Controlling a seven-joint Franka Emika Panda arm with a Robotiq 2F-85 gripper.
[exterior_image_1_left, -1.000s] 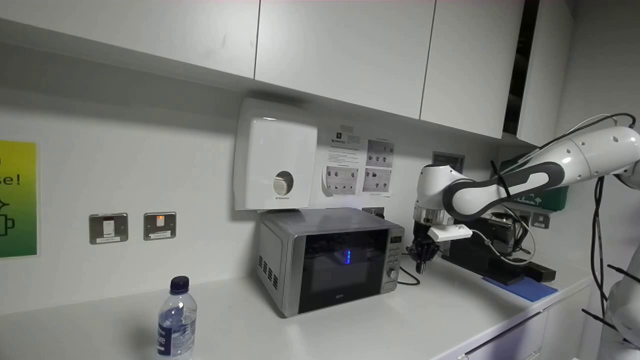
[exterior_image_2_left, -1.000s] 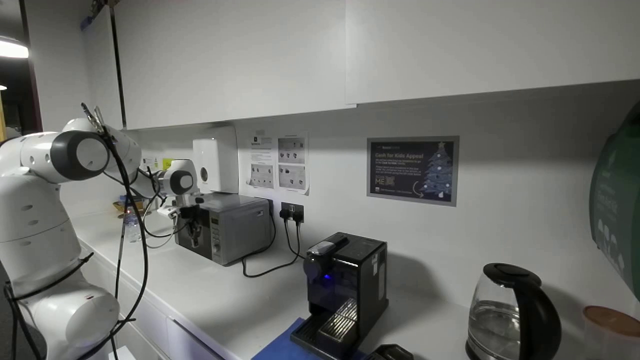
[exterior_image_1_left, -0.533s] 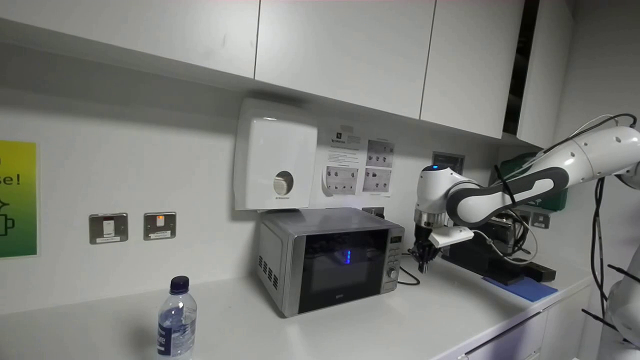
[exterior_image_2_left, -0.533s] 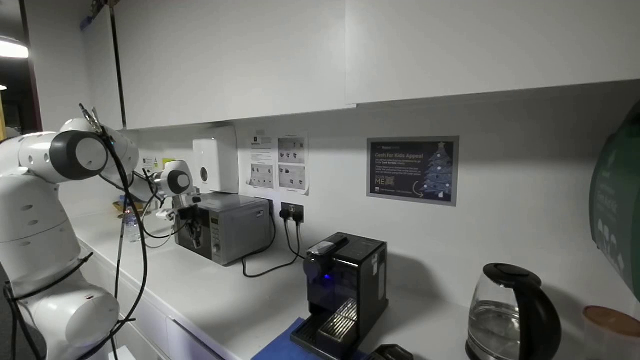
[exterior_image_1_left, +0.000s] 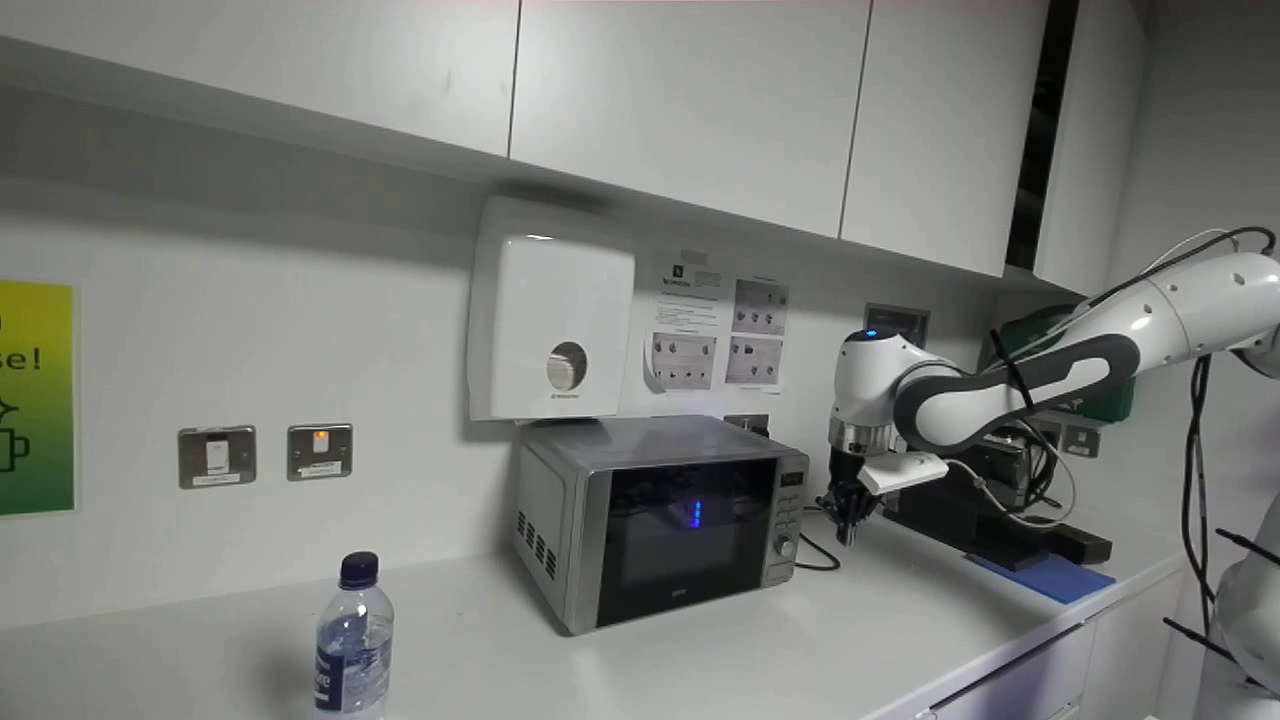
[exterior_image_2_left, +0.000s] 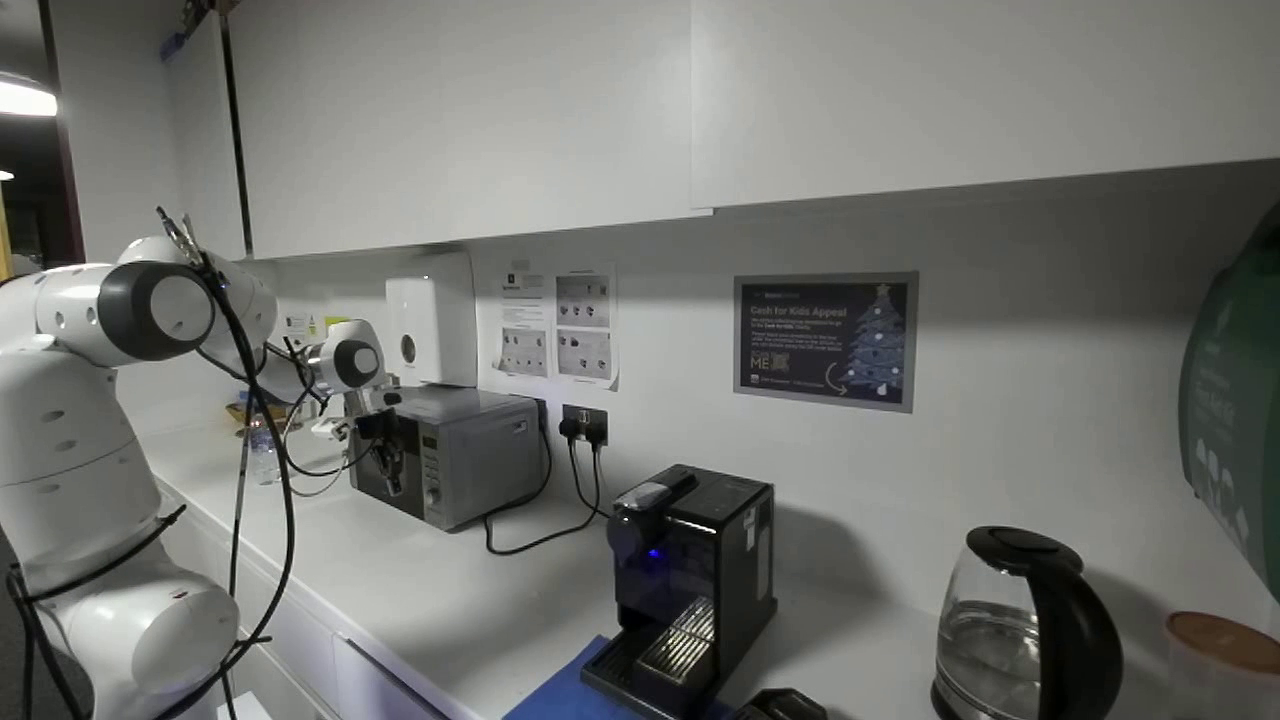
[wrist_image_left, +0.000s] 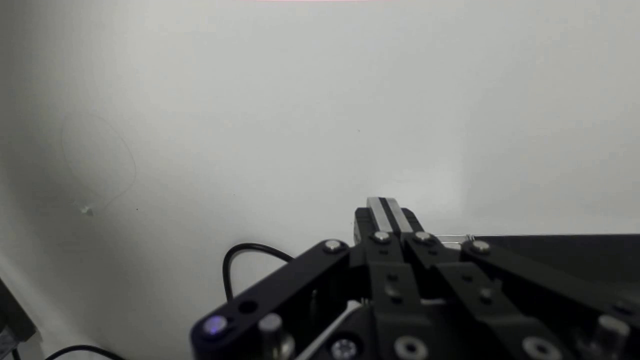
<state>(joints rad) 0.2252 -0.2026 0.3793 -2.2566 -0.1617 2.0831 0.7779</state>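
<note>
My gripper (exterior_image_1_left: 848, 535) is shut and points down above the white counter (exterior_image_1_left: 680, 665). Its fingertips (wrist_image_left: 384, 201) meet in the wrist view with nothing between them. It touches nothing that I can see. Nearest is the silver microwave (exterior_image_1_left: 690, 540), with its black door shut. In an exterior view the gripper is just to the right of the microwave's control panel (exterior_image_1_left: 787, 520). In the other picture of the scene the gripper (exterior_image_2_left: 390, 475) overlaps the microwave's front (exterior_image_2_left: 432, 470). In the wrist view a black cable (wrist_image_left: 250, 246) lies on the counter beside the fingers.
A water bottle (exterior_image_1_left: 355, 645) stands at the front left in an exterior view. A black coffee machine (exterior_image_2_left: 740, 550) stands on a blue mat (exterior_image_2_left: 560, 690). A glass kettle (exterior_image_2_left: 985, 640) is beyond it. Wall cupboards (exterior_image_1_left: 690, 110) and a white dispenser (exterior_image_1_left: 555, 300) hang above.
The wrist and gripper have shifted slightly compared with one second ago, and a blue light now shows on top of the wrist. Over the last half second nothing visibly moved. The gripper stays shut.
</note>
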